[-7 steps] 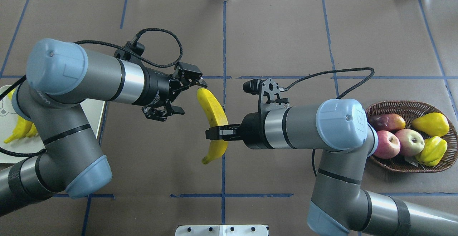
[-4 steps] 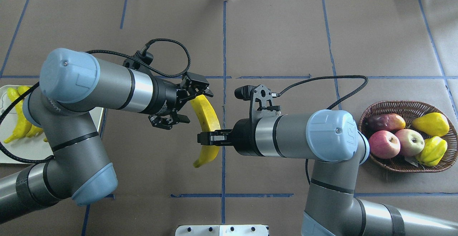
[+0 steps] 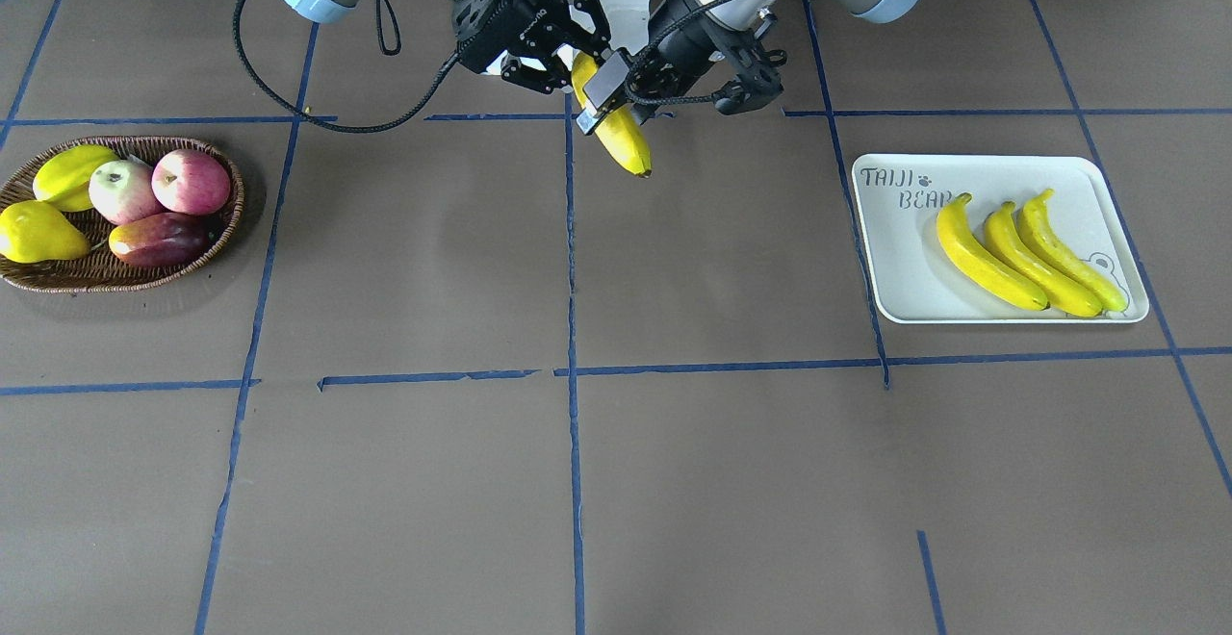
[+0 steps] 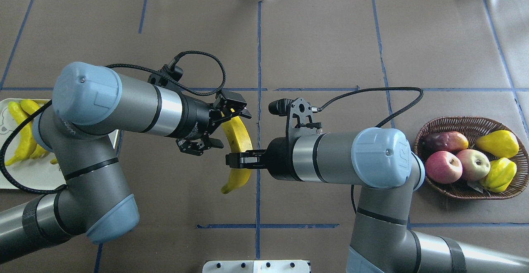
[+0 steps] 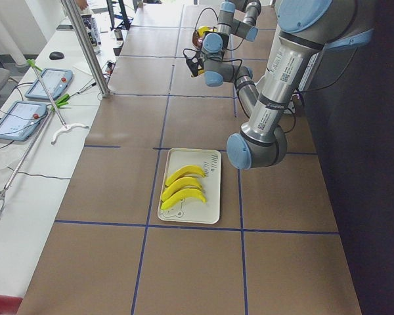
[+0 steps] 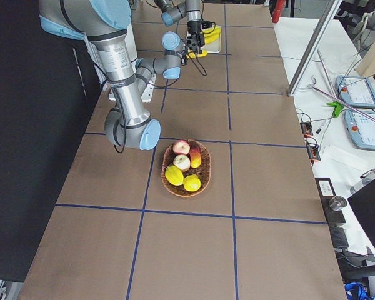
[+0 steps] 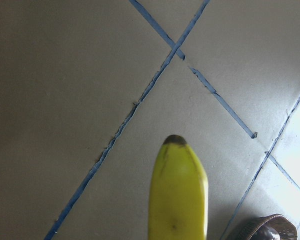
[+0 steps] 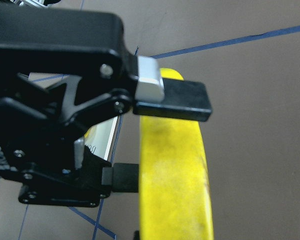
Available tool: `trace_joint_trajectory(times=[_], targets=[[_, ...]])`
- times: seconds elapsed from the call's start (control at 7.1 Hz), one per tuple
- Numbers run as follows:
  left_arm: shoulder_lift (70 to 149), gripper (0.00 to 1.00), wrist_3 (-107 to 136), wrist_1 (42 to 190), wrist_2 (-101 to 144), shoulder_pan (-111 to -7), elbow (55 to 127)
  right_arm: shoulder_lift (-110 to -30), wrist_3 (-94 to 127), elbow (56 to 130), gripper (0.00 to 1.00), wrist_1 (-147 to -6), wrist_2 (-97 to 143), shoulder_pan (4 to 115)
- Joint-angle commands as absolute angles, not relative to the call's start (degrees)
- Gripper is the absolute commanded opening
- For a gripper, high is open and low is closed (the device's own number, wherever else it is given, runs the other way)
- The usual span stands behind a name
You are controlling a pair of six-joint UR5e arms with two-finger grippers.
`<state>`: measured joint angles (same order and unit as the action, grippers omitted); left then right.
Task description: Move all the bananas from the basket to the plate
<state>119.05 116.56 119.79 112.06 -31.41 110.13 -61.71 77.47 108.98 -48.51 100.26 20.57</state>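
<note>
Bananas: four in all. One banana (image 4: 238, 134) hangs clear of the surface (image 3: 674, 443) near its middle, caught between the two pincers. Three other bananas (image 3: 1035, 260) lie side by side on the plate (image 3: 900, 269).
Right pincer (image 4: 233, 160): clamped across the lower half of the hanging banana, carrying it.
Left pincer (image 4: 229, 128): spread wide, one finger on either side of that banana's upper half. Its pads do not yet grip the fruit.
Plate: one white tray lettered "TAIJI BEAR", at the robot's left end of the surface.
Basket (image 3: 115, 281): one wicker basket at the robot's right end, well apart from the plate. It holds five fruits: two apples (image 3: 120, 188), one dark red fruit (image 3: 154, 236), one yellow pear (image 3: 34, 231) and one yellow-green fruit (image 3: 67, 173).
Surface: brown, marked into squares by blue tape.
In the way: seen from overhead, the left arm (image 4: 124, 103) covers much of the plate and part of its bananas.
</note>
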Motion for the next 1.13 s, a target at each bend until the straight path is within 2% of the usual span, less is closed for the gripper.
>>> trace_joint_trajectory(times=[0.0,0.14,0.28,0.42,0.99], targets=[[119.18,0.72,116.72,119.71,112.06,-31.38,110.13,-61.7,77.08,108.9,0.41,-48.34,100.28,20.57],[119.09,0.36,116.72,119.79,111.97,-31.38,110.13,-61.7,76.73,108.9,0.43,-48.34,100.28,20.57],[119.09,0.11,116.72,119.79,111.97,-31.38,110.13,-61.61,76.64,108.9,0.63,-48.25,100.28,20.65],[119.09,0.05,116.63,119.79,111.97,-31.38,110.13,-61.35,76.81,108.9,0.99,-48.25,100.28,20.57],[118.31,0.04,116.54,119.62,111.1,-31.64,110.13,-61.96,76.82,109.42,1.0,-48.95,102.38,21.61]])
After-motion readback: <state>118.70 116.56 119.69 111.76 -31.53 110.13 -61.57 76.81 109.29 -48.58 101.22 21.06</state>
